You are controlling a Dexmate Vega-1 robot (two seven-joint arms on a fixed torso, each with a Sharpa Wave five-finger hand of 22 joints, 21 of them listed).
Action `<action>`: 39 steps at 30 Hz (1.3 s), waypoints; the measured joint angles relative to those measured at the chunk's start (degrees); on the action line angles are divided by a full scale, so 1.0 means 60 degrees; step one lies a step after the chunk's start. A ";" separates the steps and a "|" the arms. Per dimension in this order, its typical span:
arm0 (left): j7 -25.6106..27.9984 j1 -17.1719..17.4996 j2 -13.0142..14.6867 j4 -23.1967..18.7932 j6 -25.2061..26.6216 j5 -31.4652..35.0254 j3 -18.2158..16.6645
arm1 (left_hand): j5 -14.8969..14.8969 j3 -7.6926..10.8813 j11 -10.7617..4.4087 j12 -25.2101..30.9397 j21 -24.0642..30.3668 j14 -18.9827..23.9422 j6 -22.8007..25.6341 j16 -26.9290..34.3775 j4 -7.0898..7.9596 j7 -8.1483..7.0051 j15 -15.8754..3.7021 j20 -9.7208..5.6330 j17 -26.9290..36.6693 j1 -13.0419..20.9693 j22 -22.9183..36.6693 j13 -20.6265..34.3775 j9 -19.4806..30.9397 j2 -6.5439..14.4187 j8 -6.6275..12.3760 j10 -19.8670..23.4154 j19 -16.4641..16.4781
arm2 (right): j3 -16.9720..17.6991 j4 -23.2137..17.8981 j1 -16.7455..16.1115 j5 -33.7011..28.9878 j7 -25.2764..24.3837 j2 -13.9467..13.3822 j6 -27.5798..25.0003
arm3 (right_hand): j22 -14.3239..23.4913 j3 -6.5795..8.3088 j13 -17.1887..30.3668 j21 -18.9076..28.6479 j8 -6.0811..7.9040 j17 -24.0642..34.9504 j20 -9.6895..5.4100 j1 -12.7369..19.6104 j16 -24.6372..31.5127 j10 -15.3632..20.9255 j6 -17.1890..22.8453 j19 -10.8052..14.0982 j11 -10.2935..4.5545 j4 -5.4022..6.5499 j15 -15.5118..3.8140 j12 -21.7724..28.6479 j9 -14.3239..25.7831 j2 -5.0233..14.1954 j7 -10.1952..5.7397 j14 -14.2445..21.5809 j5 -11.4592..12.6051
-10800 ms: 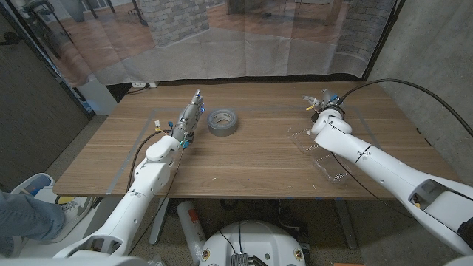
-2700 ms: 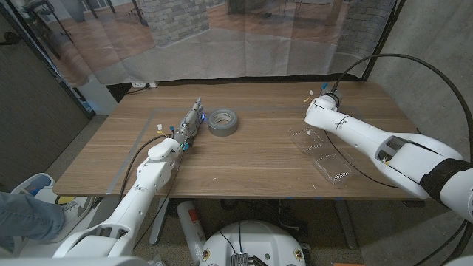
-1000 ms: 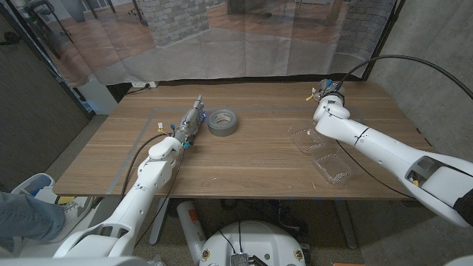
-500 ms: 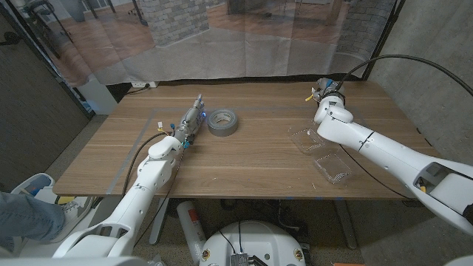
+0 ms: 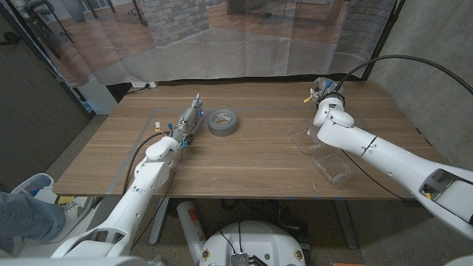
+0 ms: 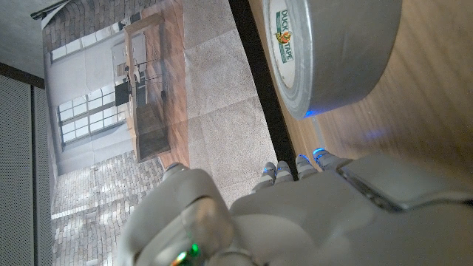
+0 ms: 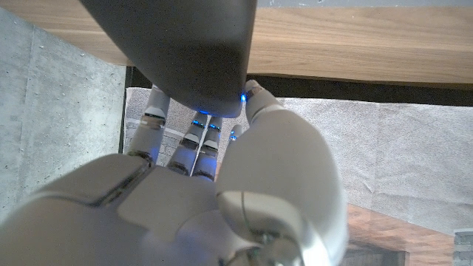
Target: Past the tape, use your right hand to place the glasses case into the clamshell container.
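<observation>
Right robot hand point(image 7: 185, 192) gripping dark glasses case point(image 7: 185, 52) at frame's upper right, above clamshell container point(image 5: 318, 151); left robot hand point(image 5: 188, 118) held empty, fingers straight, beside tape point(image 5: 222, 122) above tabletop point(image 5: 251, 166).

The tape point(image 5: 222, 121) lies left of the clamshell container point(image 5: 322, 154), well apart, both on the table point(image 5: 251, 162).

Wooden table point(image 5: 244, 159), grey concrete wall point(image 5: 436, 52) at right, opaque printed backdrop point(image 5: 222, 37) behind — brick column point(image 5: 174, 18) printed on it
</observation>
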 measured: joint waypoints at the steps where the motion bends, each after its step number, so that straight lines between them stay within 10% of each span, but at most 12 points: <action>1: 0.0017 0.0026 0.0015 -0.0041 -0.0003 -0.0002 -0.0014 | 0.0000 0.0000 0.0000 0.0000 0.0000 0.0000 0.0000 0.0000 0.0000 0.0000 0.0000 0.0000 0.0000 0.0000 0.0000 0.0000 0.0000 0.0000 0.0000 0.0000 0.0000 | 0.0002 -0.0007 -0.0004 0.0000 0.0000 -0.0002 0.0000 | 0.0000 0.0000 0.0000 0.0032 0.0000 0.0000 -0.0014 0.0000 0.0001 0.0000 0.0000 -0.0015 0.0000 0.0000 0.0000 0.0000 0.0000 0.0000 0.0000 0.0000 0.0000; 39: 0.0191 0.0361 0.0498 -0.0833 0.0070 0.0022 -0.0109 | 0.0000 -0.0039 0.0000 0.0000 0.0000 0.0000 0.0000 0.0000 -0.0040 0.0000 0.0000 0.0000 0.0000 0.0051 0.0000 0.0000 -0.0001 0.0050 0.0000 0.0000 0.0000 | 0.0212 -0.1780 -0.0985 -0.0492 0.0066 -0.0563 -0.0248 | 0.0133 -0.0103 0.0000 0.0389 -0.0038 0.0085 -0.0012 0.0000 0.0039 0.0101 0.0052 -0.0012 -0.0031 0.0024 -0.0006 0.0000 -0.0002 0.0000 -0.0053 0.0109 0.0064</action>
